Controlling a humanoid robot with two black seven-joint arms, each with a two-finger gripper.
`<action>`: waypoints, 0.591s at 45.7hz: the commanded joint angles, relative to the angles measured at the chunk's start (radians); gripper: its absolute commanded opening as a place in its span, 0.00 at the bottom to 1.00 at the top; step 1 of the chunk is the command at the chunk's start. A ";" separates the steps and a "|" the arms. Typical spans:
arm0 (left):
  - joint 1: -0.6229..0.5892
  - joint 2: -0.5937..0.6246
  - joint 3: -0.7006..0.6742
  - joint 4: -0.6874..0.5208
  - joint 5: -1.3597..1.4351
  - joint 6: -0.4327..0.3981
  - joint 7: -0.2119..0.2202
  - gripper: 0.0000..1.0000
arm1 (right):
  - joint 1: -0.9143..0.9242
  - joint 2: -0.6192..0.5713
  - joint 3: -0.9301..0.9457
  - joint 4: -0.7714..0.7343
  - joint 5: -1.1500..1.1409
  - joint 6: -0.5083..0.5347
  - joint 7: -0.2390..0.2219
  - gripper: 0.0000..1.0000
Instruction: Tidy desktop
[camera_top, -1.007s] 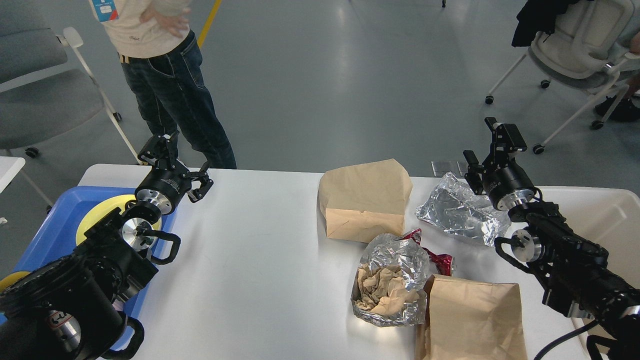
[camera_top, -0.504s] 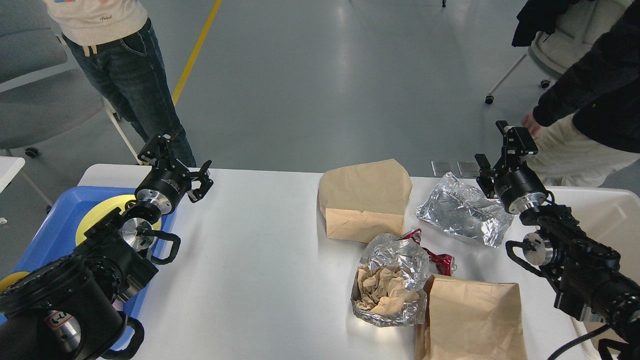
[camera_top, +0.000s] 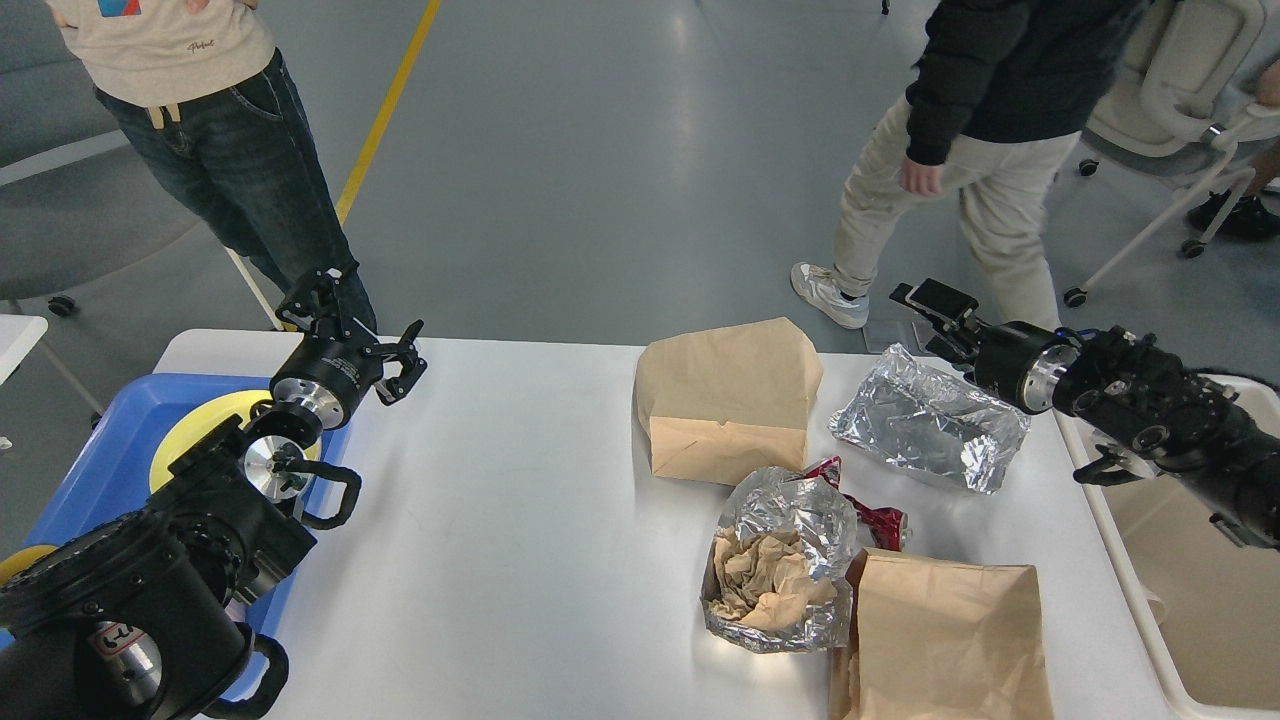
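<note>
Desktop (camera_top: 520, 520) fills the centre, litter at right. Left gripper (camera_top: 362, 335) spread wide, empty, far-left. Right gripper (camera_top: 925, 318) beside the foil wrapper (camera_top: 930, 432); jaws open, seen end-on. Risk: foil crumples or skids into the paper bag (camera_top: 728, 400).

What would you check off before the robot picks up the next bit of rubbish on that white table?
1. Left gripper free: ok, open, holding nothing.
2. Right gripper ready: ok, open, holding nothing.
3. Flat foil bag reachable: ok, just below the right gripper.
4. Cream bin has room: ok, looks mostly empty.
5. People clear: not ok, a person in beige trousers walks close behind the desktop.
</note>
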 joint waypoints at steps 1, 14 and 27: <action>0.000 0.000 0.000 0.000 0.000 0.000 0.000 0.96 | 0.070 0.025 -0.248 -0.002 0.001 0.053 -0.117 1.00; 0.000 0.000 0.000 0.000 0.000 -0.001 0.000 0.96 | 0.199 0.033 -0.451 0.000 0.004 0.272 -0.122 1.00; 0.000 0.000 0.000 0.000 0.000 0.000 0.000 0.96 | 0.392 0.073 -0.591 0.062 -0.004 0.646 -0.123 1.00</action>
